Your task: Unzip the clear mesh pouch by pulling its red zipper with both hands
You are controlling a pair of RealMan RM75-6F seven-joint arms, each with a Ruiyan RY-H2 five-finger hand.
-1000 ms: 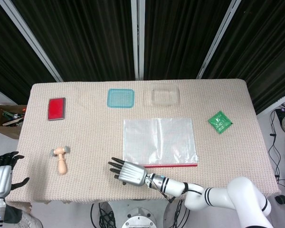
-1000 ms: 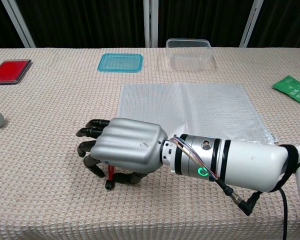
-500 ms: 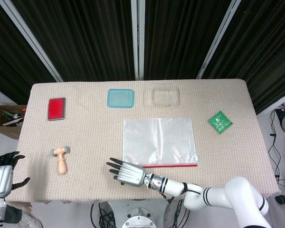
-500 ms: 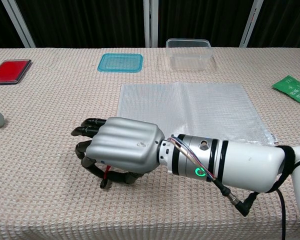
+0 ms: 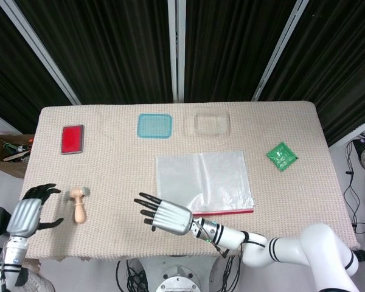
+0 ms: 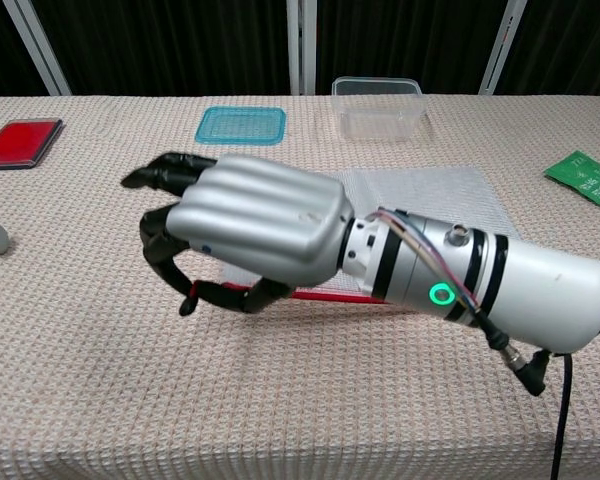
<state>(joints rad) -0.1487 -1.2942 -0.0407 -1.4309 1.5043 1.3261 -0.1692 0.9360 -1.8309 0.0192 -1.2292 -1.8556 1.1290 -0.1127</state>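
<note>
I have the right hand (image 6: pixel 255 225) raised off the table (image 5: pixel 109 164) at the front left corner of the clear mesh pouch (image 5: pixel 204 176), and in the chest view its thumb and a finger seem to be pinching the end of the red zipper (image 5: pixel 224 212); the other fingers are loosely curled, though I can't make out the pull tab itself. The pouch lies flat near the middle of the table, zipper edge toward me, and that near corner looks lifted with the hand. My left hand (image 5: pixel 28 214) hovers at the far left table edge, fingers apart and holding nothing, just beside the wooden toy hammer. I judge the pouch light, thin and floppy, so it will slide or bunch rather than resist a pull. I would bring the left hand over to pin the pouch beside the slider.
</note>
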